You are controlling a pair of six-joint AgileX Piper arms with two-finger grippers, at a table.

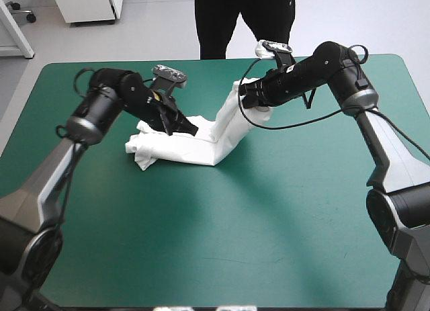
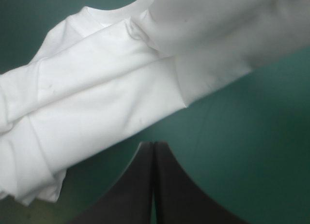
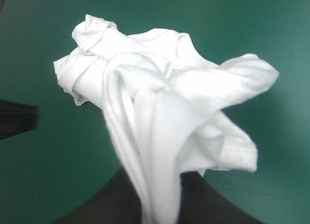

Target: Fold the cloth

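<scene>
right gripper holds up one end of the t-shirt, left gripper closed and empty

the left gripper [image 2: 153, 146] is closed tight. its two black fingers meet in one pointed arch with nothing between them. it points down toward the teal-green cover [image 1: 269, 210], and the t-shirt [image 1: 178, 148] lies just ahead of its tip. whether the tip touches the cloth cannot be told. ahead of this gripper the shirt is a long, loosely rolled bundle of folds resting on the cover. the neckband shows on the side of the bundle farthest from the gripper.

the right gripper [image 1: 243, 96] is all but closed on the shirt. white cloth runs out from between its fingers [image 3: 213, 204] and hides their tips. this gripper is raised above the cover, with one end of the shirt pinched in it. from the grip the cloth slopes down in a twisted band to the bundle on the table, so the shirt spans the space between the two grippers. a loose flap juts out to one side just ahead of the right gripper. farther ahead, the bundle's far end lies in a crumpled knot on the cover. the two grippers are near each other but apart.
</scene>
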